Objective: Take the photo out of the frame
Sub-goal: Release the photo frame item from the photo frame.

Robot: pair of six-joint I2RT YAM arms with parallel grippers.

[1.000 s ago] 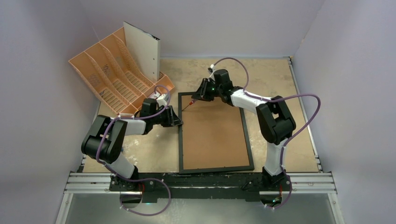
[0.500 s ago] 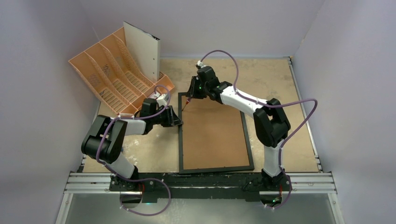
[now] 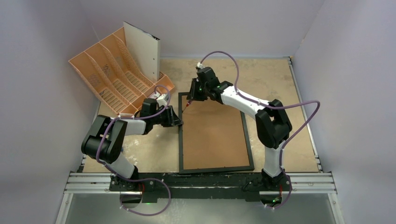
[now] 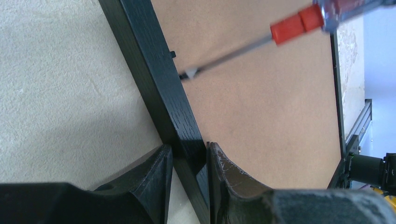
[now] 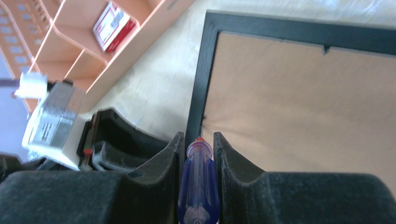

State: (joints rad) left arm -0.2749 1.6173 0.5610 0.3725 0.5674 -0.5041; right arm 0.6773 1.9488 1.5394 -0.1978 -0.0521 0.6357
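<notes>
The black frame (image 3: 180,135) lies face down on the table, its brown backing board (image 3: 212,133) up. The photo is hidden under the board. My left gripper (image 3: 176,122) is shut on the frame's left rail (image 4: 149,70) near its far end, one finger on each side (image 4: 189,151). My right gripper (image 3: 192,95) is shut on a blue-handled screwdriver (image 5: 198,186) with a red collar (image 4: 289,29). Its tip (image 4: 189,73) rests at the inner edge of the left rail, beside a small black tab. The right wrist view shows the frame's far left corner (image 5: 210,21).
An orange file organiser (image 3: 109,79) stands at the far left with a white sheet (image 3: 142,51) upright in it and a small red-and-white box (image 5: 112,25) in one slot. Grey walls close in on three sides. An aluminium rail (image 3: 201,179) runs along the near edge.
My right gripper has risen slightly and turned a little with the screwdriver, keeping the tip at the frame's left inner edge. My left gripper has stayed on the rail.
</notes>
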